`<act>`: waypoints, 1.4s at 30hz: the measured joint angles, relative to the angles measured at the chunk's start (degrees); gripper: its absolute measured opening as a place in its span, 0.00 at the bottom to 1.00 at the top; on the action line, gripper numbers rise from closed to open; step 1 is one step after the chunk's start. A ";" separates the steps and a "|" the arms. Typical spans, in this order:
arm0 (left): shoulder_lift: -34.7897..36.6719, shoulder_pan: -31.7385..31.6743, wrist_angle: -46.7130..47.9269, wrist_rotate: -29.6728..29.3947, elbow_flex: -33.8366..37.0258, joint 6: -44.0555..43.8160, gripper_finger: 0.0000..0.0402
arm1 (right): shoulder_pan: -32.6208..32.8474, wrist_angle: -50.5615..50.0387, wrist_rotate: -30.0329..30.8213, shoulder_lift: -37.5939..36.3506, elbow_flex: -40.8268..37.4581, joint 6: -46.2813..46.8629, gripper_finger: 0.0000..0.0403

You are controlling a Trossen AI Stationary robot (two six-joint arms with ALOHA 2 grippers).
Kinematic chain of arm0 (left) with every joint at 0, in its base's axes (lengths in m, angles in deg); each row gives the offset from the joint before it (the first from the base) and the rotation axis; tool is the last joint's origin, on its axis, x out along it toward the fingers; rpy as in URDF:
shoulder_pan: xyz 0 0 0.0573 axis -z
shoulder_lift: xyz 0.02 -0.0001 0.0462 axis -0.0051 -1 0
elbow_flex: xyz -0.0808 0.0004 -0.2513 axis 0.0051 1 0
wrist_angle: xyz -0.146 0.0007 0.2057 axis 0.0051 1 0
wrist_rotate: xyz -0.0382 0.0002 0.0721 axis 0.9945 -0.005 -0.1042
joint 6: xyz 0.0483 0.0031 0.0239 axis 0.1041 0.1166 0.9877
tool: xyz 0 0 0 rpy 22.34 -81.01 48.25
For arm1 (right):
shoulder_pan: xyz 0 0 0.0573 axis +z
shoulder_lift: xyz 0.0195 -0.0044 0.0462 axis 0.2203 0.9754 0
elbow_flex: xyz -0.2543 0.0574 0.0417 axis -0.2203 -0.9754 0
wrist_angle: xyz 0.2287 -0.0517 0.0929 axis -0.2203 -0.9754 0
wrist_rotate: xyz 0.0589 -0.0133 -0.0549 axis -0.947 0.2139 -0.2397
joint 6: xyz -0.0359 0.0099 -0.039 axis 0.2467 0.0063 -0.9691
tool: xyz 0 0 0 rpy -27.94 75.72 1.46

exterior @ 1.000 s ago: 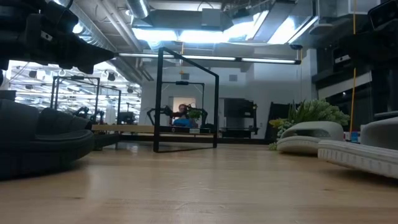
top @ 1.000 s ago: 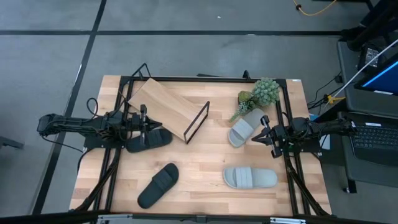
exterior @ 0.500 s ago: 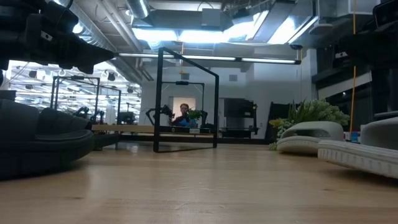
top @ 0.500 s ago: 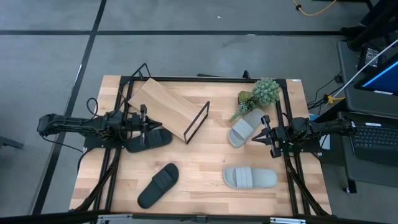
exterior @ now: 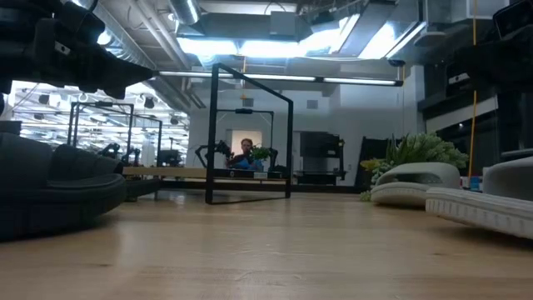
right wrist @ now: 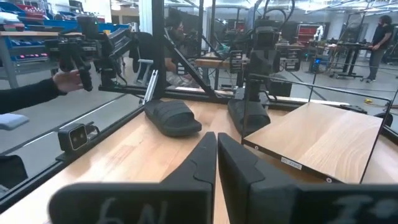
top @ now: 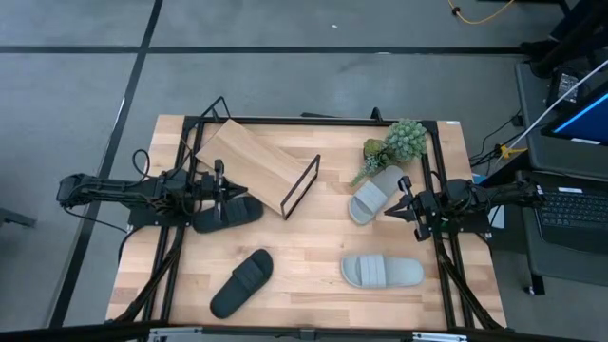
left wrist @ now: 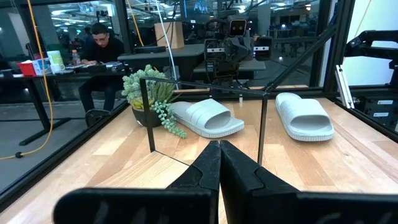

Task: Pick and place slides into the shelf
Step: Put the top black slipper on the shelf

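Both grippers pressed together, empty: left gripper (top: 220, 178) over a black slide (top: 228, 213), right gripper (top: 408, 201) beside a grey slide (top: 370, 198). Shelf (top: 255, 163) empty, all 4 slides on the table. Risk imo: closed fingers just shove the slide.

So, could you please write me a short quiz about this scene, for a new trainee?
1. How many slides lie on the table, and in which colours?
2. True or false: a slide already lies on the shelf board.
3. Which slide is nearest the plant? A) grey slide by the plant B) front black slide C) front grey slide

Key:
1. Four: two black, two grey.
2. False; the board is bare.
3. A

The left gripper is above the black slide beside the shelf; the right gripper waits, shut.
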 joint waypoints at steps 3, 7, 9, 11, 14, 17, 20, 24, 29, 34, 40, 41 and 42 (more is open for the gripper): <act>-0.01 0.00 0.00 -0.01 0.00 -0.01 0.00 | -0.01 0.00 0.00 0.00 0.00 0.91 0.05; -0.02 0.00 0.00 0.00 -0.01 0.00 0.00 | 0.00 -0.06 0.00 0.00 0.00 3.06 0.05; 0.01 0.00 -0.02 0.00 -0.01 -0.02 0.00 | -0.01 -0.25 0.00 0.00 0.01 3.01 0.05; 0.00 0.00 -0.18 0.00 0.00 -0.02 0.00 | -0.02 -0.26 0.01 -0.02 0.00 2.95 0.05; -0.02 0.00 -0.22 0.00 -0.01 0.00 0.00 | 0.00 -0.20 0.00 0.00 0.00 2.91 0.05; 0.00 0.00 -0.54 0.00 -0.01 0.19 0.00 | -0.01 -0.17 0.01 0.00 0.00 2.81 0.05; -0.02 0.00 -0.50 0.00 -0.01 0.13 0.00 | -0.01 -0.17 0.01 -0.01 0.00 2.52 0.05; -0.02 0.00 -0.59 0.03 0.01 0.15 0.00 | 0.00 -0.15 0.02 -0.02 0.00 -0.10 0.05; -0.02 0.00 -0.69 2.21 -0.35 -2.49 0.00 | -0.02 -0.11 0.02 -0.01 0.00 3.21 0.05; -0.01 0.00 0.34 1.78 -3.04 -2.84 0.00 | 0.00 0.85 0.02 0.00 0.00 4.56 0.05; -1.71 0.00 8.85 1.16 -9.49 -4.78 0.00 | -0.04 6.21 0.22 0.01 0.63 5.54 0.01; -2.41 0.00 10.30 0.75 -10.39 -5.26 0.00 | -0.04 5.59 0.86 0.12 1.25 5.06 0.01; -3.03 0.00 11.45 0.55 -11.15 -5.50 0.00 | -0.02 5.28 1.83 0.36 1.81 4.71 0.01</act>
